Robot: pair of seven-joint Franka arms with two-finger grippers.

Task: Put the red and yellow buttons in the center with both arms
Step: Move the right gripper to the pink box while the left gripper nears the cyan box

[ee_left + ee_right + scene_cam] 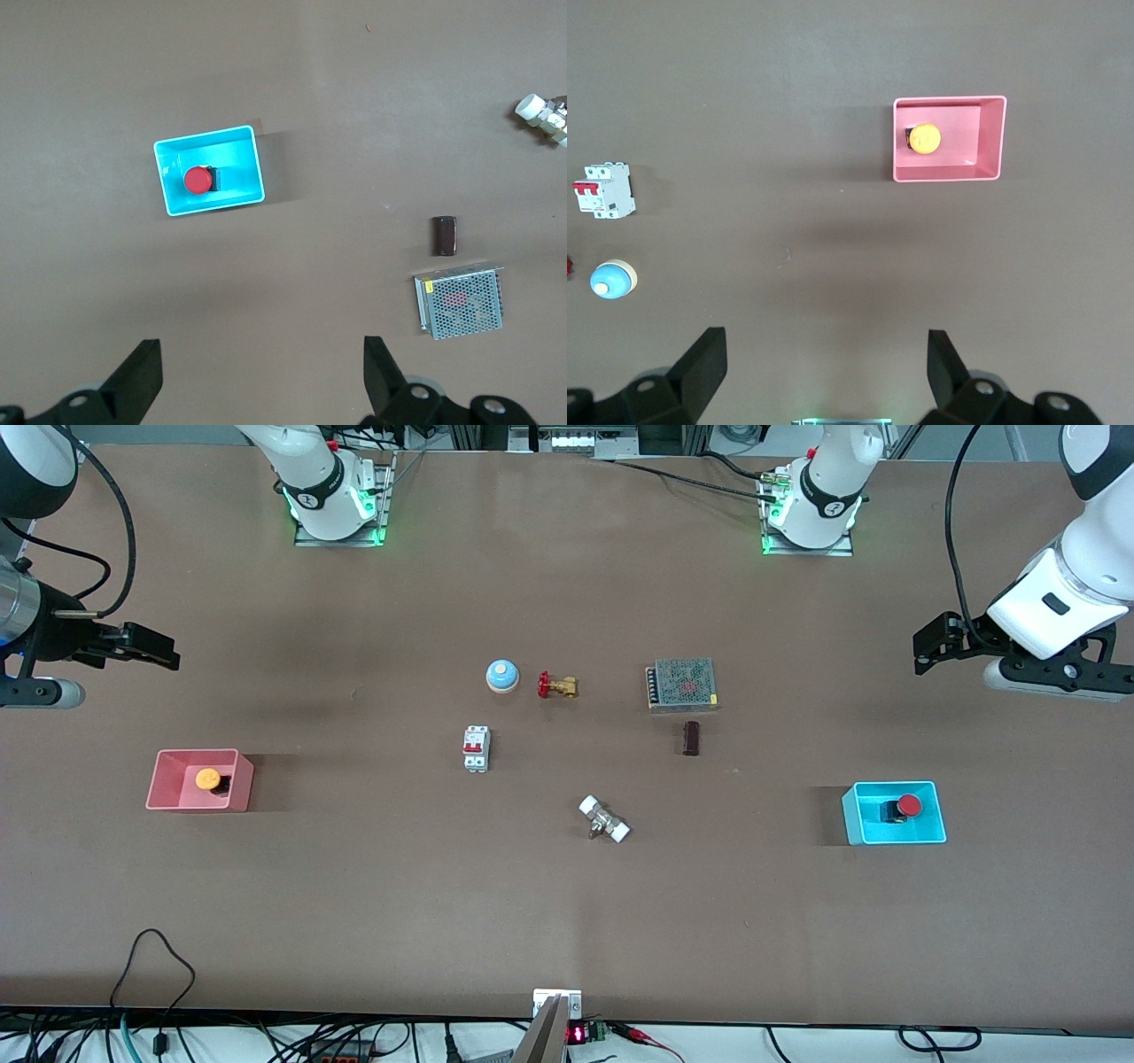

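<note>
Neither button has been picked up: the red button (907,807) lies in the cyan tray (893,835) at the left arm's end of the table (567,921), the yellow button (208,779) in the pink tray (197,803) at the right arm's end. The left gripper (926,657) hangs above bare table near the cyan tray, jaws wide and empty, that tray being nearer the front camera. The right gripper (164,654) hangs likewise near the pink tray, jaws wide.

Items partly hidden or cut off

Black base of the orange-yellow capped push button (210,780): mostly covered by its cap, in the pink square tray (168,802). Black base of the red capped push button (903,808): largely hidden likewise. Brass valve with red handle (569,265): cut by the right wrist view's edge. White-ended metal fitting (545,115): cut by the left wrist view's edge.
</note>
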